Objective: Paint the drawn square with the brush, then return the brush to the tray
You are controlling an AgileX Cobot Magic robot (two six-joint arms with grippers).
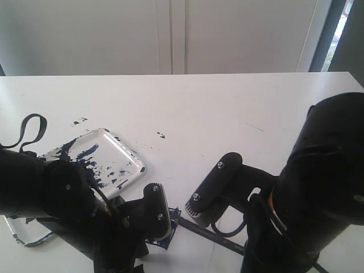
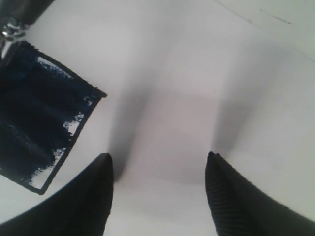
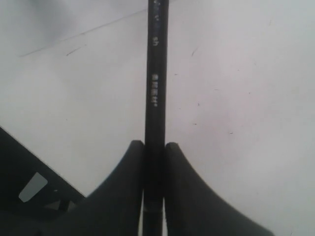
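Note:
The drawn square point(image 2: 39, 113) has a thin black outline and is mostly filled with dark blue paint, with white gaps at one edge. In the exterior view only a corner of the drawn square point(image 1: 169, 240) shows under the left arm. My left gripper point(image 2: 157, 157) stands open over bare white table beside the square, with nothing between its fingers. The brush point(image 3: 156, 73) has a long black handle, and my right gripper point(image 3: 154, 143) is shut on it. Its metal ferrule point(image 2: 12, 29) reaches the square's edge. The paint-smeared clear tray point(image 1: 129, 153) lies behind the left arm.
The white table point(image 1: 227, 114) carries small dark paint specks point(image 1: 161, 135) beyond the tray. Both black arms crowd the near edge, the left gripper point(image 1: 158, 224) close to the right gripper point(image 1: 199, 215). A black strap point(image 1: 25, 128) loops at the far left.

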